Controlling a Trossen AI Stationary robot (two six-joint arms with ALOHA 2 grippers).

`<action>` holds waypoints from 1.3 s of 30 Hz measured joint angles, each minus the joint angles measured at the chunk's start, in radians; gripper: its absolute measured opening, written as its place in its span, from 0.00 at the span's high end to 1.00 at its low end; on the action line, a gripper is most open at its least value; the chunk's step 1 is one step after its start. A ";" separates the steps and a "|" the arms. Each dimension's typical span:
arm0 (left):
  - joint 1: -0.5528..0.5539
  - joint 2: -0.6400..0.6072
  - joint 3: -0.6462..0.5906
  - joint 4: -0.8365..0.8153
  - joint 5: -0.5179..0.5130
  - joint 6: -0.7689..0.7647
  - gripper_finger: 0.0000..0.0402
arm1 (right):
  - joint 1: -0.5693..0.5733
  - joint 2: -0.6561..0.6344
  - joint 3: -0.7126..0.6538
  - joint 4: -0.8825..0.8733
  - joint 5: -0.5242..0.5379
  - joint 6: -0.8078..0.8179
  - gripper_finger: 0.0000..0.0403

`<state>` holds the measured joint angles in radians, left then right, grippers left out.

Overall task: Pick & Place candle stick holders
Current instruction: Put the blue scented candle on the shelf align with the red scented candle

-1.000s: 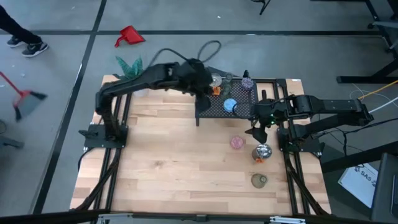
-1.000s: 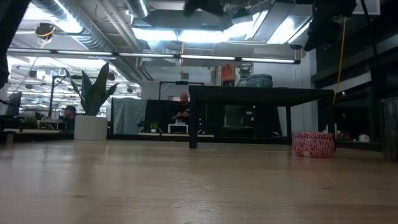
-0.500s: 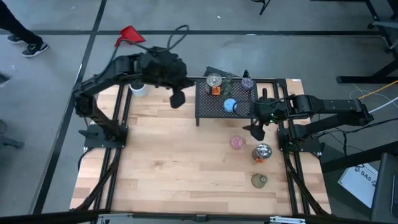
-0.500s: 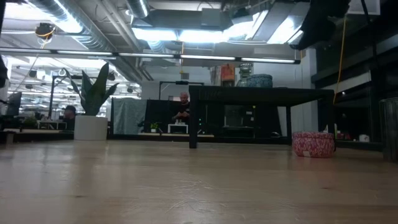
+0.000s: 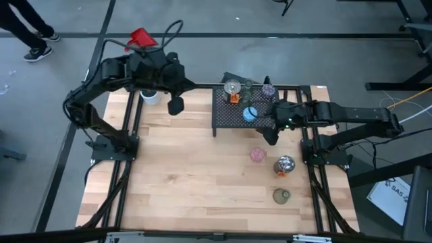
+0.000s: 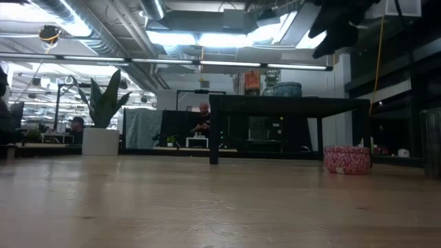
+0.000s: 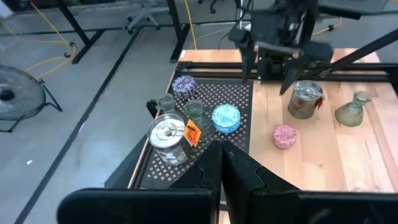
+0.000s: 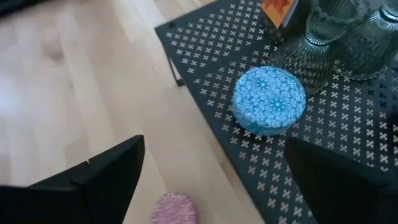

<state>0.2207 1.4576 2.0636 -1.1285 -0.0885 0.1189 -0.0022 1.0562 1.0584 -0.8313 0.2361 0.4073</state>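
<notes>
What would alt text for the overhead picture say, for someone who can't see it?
Seen from above, the right arm's open fingers hover at the edge of a black mesh rack holding a blue candle holder and several others. A pink, a silvery and an olive-green holder sit on the wooden table, while the left arm's shut fingers hang apart from them.

No lettering can be read on the holders; the orange tag [image 7: 192,132] on the silvery holder [image 7: 166,138] is illegible.

Five holders [image 5: 250,114] on rack [image 5: 229,116]; three, apparently, on table [image 5: 189,175] right of centre.
</notes>
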 joint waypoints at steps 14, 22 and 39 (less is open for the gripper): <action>0.000 -0.028 0.000 0.002 -0.086 -0.052 1.00 | -0.130 0.153 0.000 0.057 0.026 -0.162 0.03; 0.000 -0.028 0.000 0.002 -0.104 -0.095 1.00 | -0.211 0.162 0.000 0.074 0.005 -0.188 0.03; 0.000 -0.027 0.000 0.002 -0.104 -0.110 1.00 | -0.259 0.263 0.000 0.161 -0.118 -0.226 0.03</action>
<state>0.2207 1.4303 2.0636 -1.1263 -0.1921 0.0093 -0.2613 1.3187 1.0583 -0.6702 0.1177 0.1812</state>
